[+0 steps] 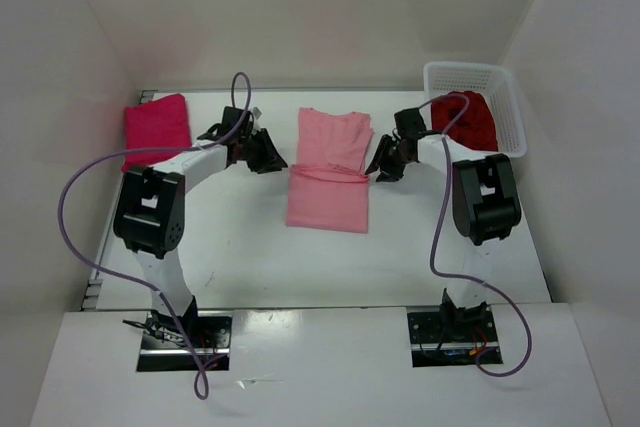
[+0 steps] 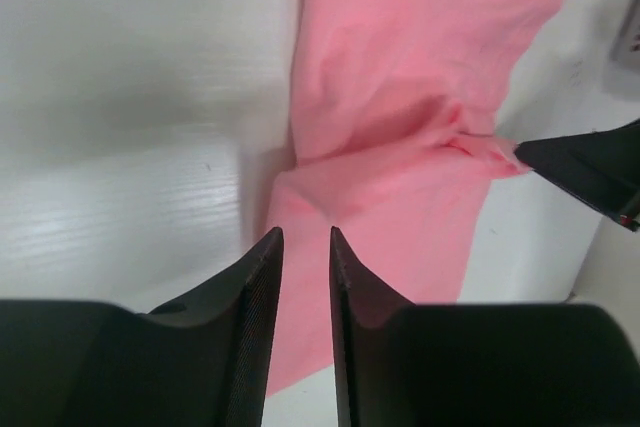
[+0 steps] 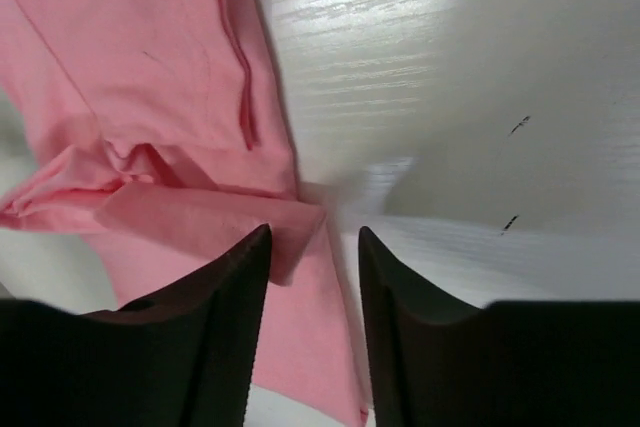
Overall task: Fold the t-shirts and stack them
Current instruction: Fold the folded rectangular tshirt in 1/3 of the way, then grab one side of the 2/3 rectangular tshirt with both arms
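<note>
White worktop (image 1: 250, 257), faintly grained, is stretching out inside a plain white-walled box (image 1: 300, 7), and everything is sitting in soft, even light. At the near edge the two arm bases are sitting bolted down side by side, purple cables (image 1: 62, 209) looping up off them.

Moving out to mid-table: the left tool (image 2: 305, 234) is hovering just off the left edge of the salmon pink t-shirt (image 1: 328, 187), its dark ribbed fingers (image 2: 262, 277) standing a narrow gap apart and gripping nothing. The right tool (image 3: 313, 229) is mirroring it at the shirt's right edge, parted wider, bare worktop showing in the gap, a folded corner of pink cloth lying just beside its left finger, nothing grasped.

That pink shirt is lying flat in the centre between the two tools. The near half is looking like a smooth rectangle, and a raised seam-like ridge is crossing it at mid-length. The cloth is bunching into soft wrinkles at that ridge's ends.

Further back on the left, the magenta-red t-shirt (image 1: 157, 129) is resting as a neat folded block against the far-left side. At the far right corner, a white plastic mesh basket (image 1: 468, 68) is holding the dark crimson t-shirt (image 1: 472, 119), crumpled and lying within its rim.
</note>
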Motion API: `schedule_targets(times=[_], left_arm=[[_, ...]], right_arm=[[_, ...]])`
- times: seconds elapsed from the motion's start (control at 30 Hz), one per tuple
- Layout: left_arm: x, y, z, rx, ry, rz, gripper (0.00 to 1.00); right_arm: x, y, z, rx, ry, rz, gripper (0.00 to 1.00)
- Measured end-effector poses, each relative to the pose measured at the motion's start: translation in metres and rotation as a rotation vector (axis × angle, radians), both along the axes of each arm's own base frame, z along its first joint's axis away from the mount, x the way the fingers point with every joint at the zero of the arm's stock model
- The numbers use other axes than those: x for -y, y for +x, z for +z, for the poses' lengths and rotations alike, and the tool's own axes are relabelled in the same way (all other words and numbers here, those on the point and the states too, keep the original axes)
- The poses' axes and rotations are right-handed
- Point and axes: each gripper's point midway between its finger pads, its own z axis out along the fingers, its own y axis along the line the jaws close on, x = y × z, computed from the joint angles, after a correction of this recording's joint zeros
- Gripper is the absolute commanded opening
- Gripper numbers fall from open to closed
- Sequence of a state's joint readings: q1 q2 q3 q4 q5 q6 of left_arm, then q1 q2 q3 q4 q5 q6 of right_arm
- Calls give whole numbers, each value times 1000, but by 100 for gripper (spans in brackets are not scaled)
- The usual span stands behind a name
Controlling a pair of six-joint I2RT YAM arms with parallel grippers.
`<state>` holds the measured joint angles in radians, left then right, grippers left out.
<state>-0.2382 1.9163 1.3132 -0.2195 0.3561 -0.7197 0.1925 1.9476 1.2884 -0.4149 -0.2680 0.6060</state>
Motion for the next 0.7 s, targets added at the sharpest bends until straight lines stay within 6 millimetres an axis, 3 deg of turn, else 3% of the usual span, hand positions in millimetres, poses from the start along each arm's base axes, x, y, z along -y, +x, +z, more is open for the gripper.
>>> schedule_targets(times=[0.07, 0.17, 0.2, 0.27, 0.33, 0.4, 0.53, 0.6, 0.7], left_arm=[[-3, -4, 16, 29, -22, 18, 33], [4, -20, 46, 98, -64, 15, 31], [12, -30, 52, 118, -77, -4, 31], [34, -51, 55, 129, -106, -58, 29], [52, -74, 39, 95, -124, -110, 29], [54, -94, 9, 18, -101, -127, 29], [36, -115, -38, -112, -34, -96, 29], [27, -123, -49, -138, -14, -80, 32], [21, -134, -53, -134, -17, -73, 35]], right_arm=[[2, 3, 11, 27, -3, -2, 48], [0, 4, 47, 113, 1, 6, 11], [-2, 4, 60, 150, 2, 12, 5], [-16, 2, 83, 209, 18, 41, 0], [-39, -7, 90, 227, 34, 98, 0], [-65, -20, 79, 198, 42, 165, 0], [-102, -50, 46, 105, 48, 269, 1], [-106, -67, 35, 67, 48, 285, 2], [-93, -96, 15, 7, 39, 265, 3]])
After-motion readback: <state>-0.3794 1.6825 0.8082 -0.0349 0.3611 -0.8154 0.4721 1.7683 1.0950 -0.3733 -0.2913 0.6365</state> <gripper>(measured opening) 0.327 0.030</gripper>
